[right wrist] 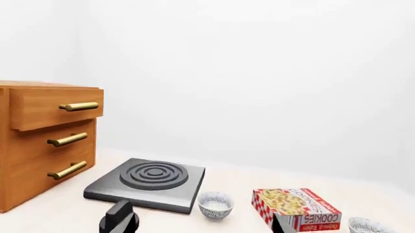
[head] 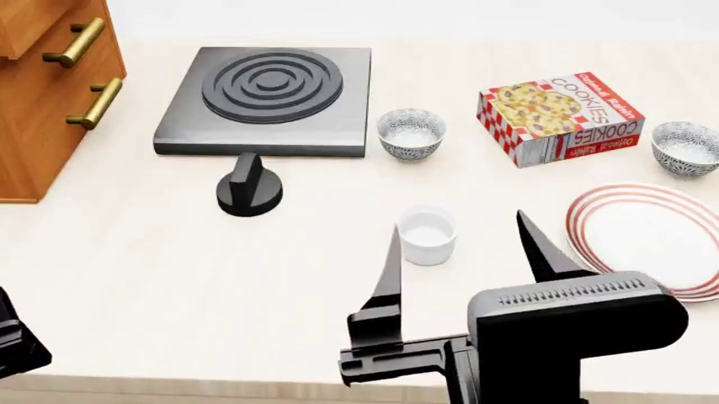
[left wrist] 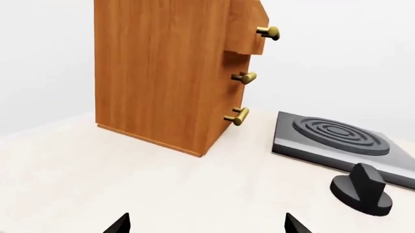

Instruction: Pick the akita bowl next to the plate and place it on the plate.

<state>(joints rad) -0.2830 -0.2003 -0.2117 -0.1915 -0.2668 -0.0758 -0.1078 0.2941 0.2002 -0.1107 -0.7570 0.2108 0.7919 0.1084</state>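
The akita bowl (head: pixel 685 147), speckled grey and white, stands at the far right just behind the plate (head: pixel 652 240), a wide white plate with red-brown rings. The right wrist view catches this bowl (right wrist: pixel 366 225) at its lower edge. A look-alike bowl (head: pixel 412 133) sits beside the stove. My right gripper (head: pixel 459 220) is open above the table's front, left of the plate, with nothing between its fingers. My left gripper (left wrist: pixel 207 228) is open too, its fingertips wide apart over bare tabletop, facing the drawer cabinet; in the head view only part of that arm shows.
A plain white cup (head: pixel 427 236) stands just beyond my right fingers. A cookie box (head: pixel 558 115) lies between the two bowls. A black stove plate (head: pixel 269 99) and its knob (head: pixel 249 187) occupy the back left. A wooden drawer cabinet (head: pixel 45 93) stands far left.
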